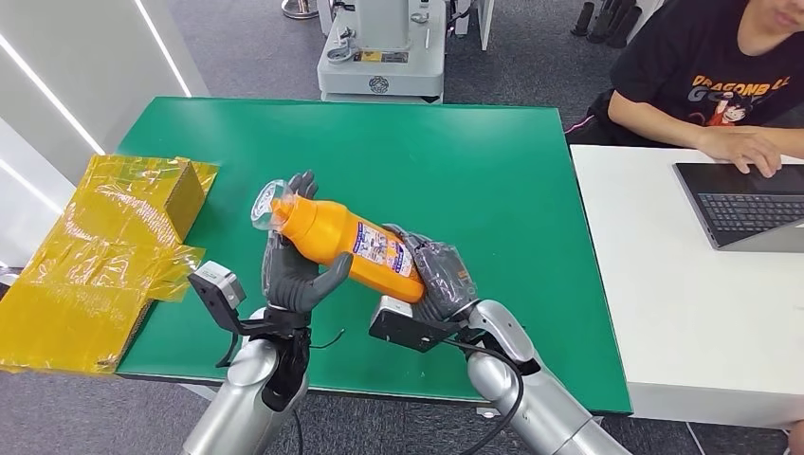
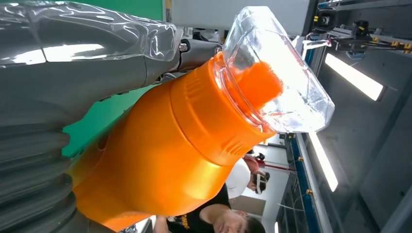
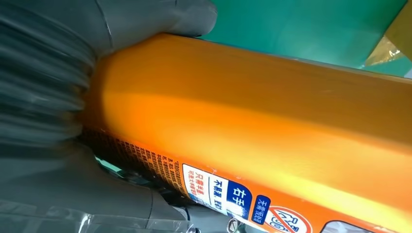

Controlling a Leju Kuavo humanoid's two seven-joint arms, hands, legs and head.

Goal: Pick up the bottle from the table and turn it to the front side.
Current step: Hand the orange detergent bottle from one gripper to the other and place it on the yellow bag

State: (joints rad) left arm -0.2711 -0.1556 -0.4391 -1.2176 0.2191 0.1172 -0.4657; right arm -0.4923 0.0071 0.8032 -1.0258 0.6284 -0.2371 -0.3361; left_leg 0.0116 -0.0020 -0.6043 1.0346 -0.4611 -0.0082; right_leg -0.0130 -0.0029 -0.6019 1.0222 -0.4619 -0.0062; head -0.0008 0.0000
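Above the table (image 1: 531,171), you see both hands gripping the orange bottle (image 1: 346,245): left hand (image 1: 296,275) near its clear cap, right hand (image 1: 438,275) at the base, label up.

Yellow packaging (image 1: 104,256) beside left arm

The orange bottle (image 1: 343,243) I held carried a white and blue label (image 1: 381,250). Up close, that label (image 3: 228,194) showed Chinese characters, among them 右手 in white on blue and 不易漏 on white; the fine print beside them was too small to read. Beyond the bottle, a person's black shirt (image 1: 706,71) read "DRAGONBALL" in orange.
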